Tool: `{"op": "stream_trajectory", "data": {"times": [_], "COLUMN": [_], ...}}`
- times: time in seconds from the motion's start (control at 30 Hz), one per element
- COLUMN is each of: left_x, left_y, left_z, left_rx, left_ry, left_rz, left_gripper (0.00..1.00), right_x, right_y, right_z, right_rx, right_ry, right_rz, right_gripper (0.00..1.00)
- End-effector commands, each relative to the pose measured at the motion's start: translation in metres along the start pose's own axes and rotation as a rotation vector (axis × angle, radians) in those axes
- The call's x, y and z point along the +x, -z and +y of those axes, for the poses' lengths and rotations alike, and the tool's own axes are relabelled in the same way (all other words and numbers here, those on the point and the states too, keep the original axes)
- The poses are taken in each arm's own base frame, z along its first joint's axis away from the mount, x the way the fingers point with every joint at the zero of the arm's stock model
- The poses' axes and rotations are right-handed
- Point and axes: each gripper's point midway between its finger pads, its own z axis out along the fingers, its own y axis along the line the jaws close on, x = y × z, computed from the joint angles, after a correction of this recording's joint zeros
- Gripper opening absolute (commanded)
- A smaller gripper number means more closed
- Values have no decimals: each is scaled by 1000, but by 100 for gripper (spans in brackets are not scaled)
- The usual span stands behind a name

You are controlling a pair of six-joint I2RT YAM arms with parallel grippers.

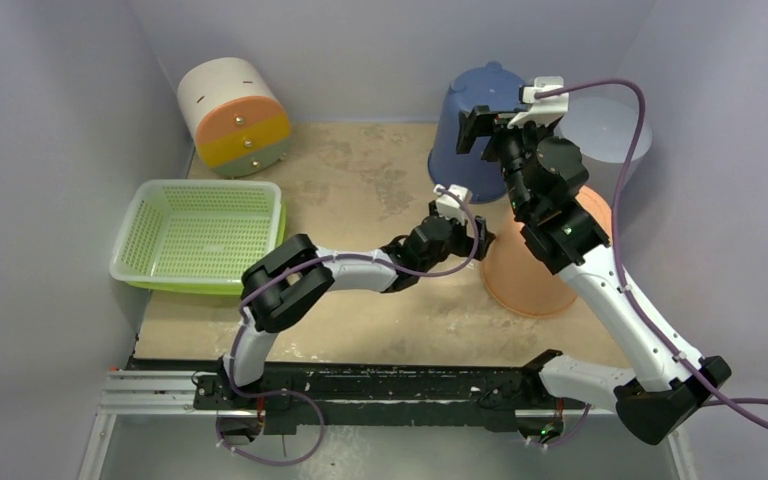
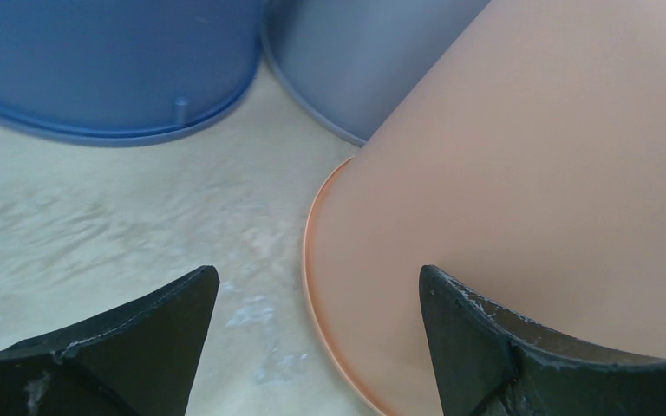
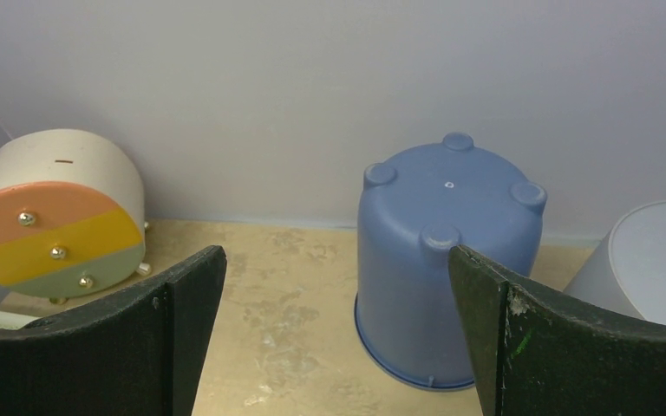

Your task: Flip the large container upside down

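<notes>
Soft, even light; slight close-up blur

Pale lavender walls (image 1: 380, 50) enclose a mottled beige tabletop (image 1: 360, 170) under even light

Blue bucket (image 1: 480, 130), peach bucket (image 1: 522, 280), pale grey bucket (image 1: 612, 130), green mesh basket (image 1: 200, 232)

Drawer unit (image 1: 233, 115) rear left on table (image 1: 360, 180); basket (image 1: 200, 232) in front of it. Right side: footed bucket (image 1: 475, 135) rear, corner bin (image 1: 615, 130) beside it, third bin (image 1: 522, 282) nearest.
</notes>
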Motion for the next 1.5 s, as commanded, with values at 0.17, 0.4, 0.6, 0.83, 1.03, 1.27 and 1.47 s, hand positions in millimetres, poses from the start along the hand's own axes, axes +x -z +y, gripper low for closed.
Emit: {"op": "stream_trajectory", "data": {"times": [0.17, 0.4, 0.6, 0.83, 1.03, 1.27, 1.47], "left_x": [3, 6, -45, -133, -156, -142, -141], "left_y": [-38, -16, 57, 155, 222, 262, 269], "left_z": [-39, -17, 27, 153, 228, 302, 319], "left_rx": [117, 16, -217, -623, -948, -1053, -1114], "left_ry": [-76, -208, -401, -250, -257, -58, -62], "left_rz": [38, 175, 262, 131, 123, 107, 118], "left_gripper": [83, 84, 84, 82, 80, 73, 73], "right_x": [-21, -11, 17, 58, 97, 126, 138], "right_y": [4, 9, 6, 6, 6, 13, 17], "right_z": [-11, -18, -8, 7, 26, 36, 37], "right_rx": [25, 39, -11, -93, -188, -252, -264], "right_ry": [-25, -16, -3, -19, -24, -37, -44], "right_rz": [-52, -29, 59, 114, 193, 240, 259], "right_gripper": [100, 100, 100, 100, 100, 100, 100]}}
